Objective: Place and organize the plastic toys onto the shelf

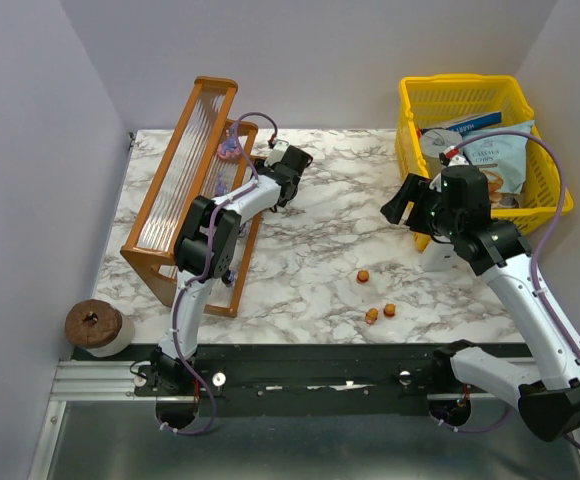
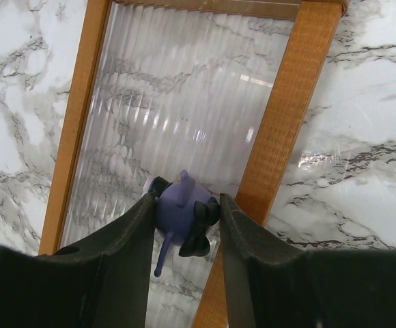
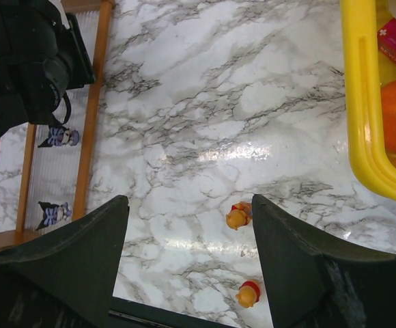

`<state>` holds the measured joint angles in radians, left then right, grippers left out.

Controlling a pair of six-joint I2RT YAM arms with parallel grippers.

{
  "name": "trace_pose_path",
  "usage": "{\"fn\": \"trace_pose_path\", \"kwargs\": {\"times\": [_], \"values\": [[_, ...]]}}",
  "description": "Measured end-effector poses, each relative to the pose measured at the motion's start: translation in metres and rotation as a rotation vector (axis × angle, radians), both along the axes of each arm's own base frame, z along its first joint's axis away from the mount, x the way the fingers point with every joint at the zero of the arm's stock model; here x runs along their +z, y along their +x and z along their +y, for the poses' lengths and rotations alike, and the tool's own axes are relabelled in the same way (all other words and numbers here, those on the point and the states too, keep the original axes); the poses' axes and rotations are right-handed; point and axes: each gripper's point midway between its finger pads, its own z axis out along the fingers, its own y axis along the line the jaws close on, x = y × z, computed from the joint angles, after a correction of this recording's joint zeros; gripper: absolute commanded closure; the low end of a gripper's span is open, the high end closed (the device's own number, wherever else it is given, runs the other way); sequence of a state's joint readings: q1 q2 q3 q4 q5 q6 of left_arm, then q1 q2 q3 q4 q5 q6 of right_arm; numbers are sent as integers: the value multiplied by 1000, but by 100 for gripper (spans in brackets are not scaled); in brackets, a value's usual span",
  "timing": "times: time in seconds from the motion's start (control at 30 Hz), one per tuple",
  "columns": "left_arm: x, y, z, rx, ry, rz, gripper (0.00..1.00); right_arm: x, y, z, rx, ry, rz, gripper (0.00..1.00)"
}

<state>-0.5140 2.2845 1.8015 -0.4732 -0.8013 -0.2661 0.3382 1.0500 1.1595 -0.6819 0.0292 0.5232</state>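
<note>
Step in hand: setting the purple toy (image 2: 177, 213) on the shelf (image 2: 280, 123), which stands along the left edge of the desk (image 1: 310, 230).

Left end effector (image 2: 186, 205) is clamped on the toy, above a clear tier just beside the orange rail.

Recommendation: lower until the figure meets the ribs, clear of the rail, then release.

Left arm reaches forward, wrist pointing down. Right end effector (image 3: 190, 212) stands apart and empty, over the orange toys (image 3: 237, 217) toward the near edge.
</note>
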Motion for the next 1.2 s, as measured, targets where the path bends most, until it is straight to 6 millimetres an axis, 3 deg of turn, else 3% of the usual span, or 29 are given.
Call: {"fn": "trace_pose_path", "kwargs": {"times": [0.4,0.83,1.2], "values": [[1,1,0,4,1,-9,53,-5,-1,0,0,-3,10,20],[3,1,0,3,-4,-14,51,-9,-2,-1,-2,-4,20,20],[2,1,-2,0,-16,-16,44,-9,-2,-1,-2,-4,20,20]]}}
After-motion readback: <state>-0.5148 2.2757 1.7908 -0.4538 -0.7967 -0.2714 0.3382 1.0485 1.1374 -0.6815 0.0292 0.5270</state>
